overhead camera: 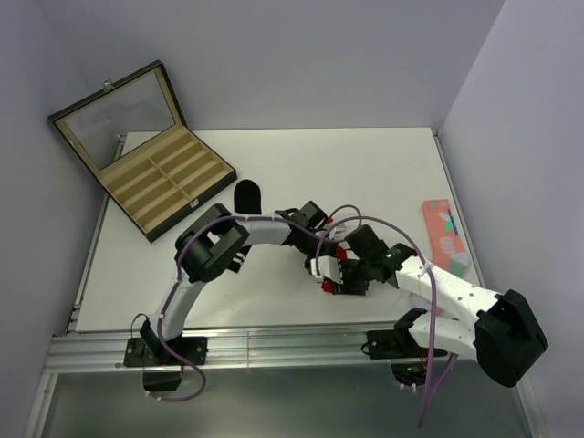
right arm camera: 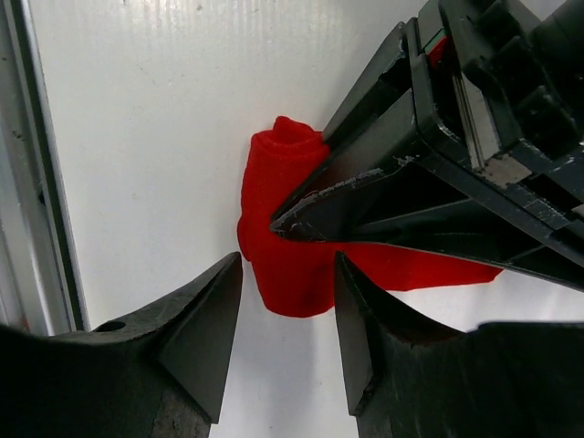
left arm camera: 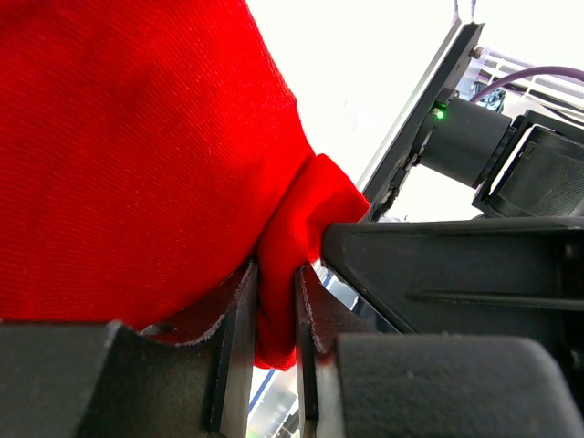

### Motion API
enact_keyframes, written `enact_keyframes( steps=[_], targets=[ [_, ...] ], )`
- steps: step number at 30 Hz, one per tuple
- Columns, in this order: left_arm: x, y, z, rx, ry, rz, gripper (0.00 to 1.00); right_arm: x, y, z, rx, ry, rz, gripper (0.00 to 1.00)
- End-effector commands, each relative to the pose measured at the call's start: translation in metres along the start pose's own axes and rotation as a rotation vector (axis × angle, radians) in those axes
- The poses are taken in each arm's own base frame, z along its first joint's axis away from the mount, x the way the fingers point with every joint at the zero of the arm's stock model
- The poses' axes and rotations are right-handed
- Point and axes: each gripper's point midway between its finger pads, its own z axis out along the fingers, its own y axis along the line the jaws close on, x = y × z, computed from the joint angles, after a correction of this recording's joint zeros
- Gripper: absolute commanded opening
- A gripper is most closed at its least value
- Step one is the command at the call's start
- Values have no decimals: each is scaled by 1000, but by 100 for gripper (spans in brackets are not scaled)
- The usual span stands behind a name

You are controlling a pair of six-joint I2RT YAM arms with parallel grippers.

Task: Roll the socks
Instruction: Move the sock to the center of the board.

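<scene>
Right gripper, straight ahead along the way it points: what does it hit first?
The red sock, bunched on the table just ahead of the open fingers of the right gripper. The left gripper, pinching that sock, sits right behind; depth between them is unclear.

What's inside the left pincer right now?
A fold of the red sock, clamped between the fingers of the left pincer. The sock's bulk fills the wrist view, so anything rolled inside it is hidden.
</scene>
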Motion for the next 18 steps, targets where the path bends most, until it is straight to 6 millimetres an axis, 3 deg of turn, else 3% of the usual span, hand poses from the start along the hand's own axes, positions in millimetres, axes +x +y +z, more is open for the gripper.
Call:
enact_keyframes(
  steps=[1, 18],
  targets=[
    [33, 109, 12, -346, 48, -133, 5, 0, -5, 5, 30, 6, -10, 52],
    [29, 111, 11, -337, 50, -136, 6, 4, -5, 14, -10, 58, 7, 49]
  ],
)
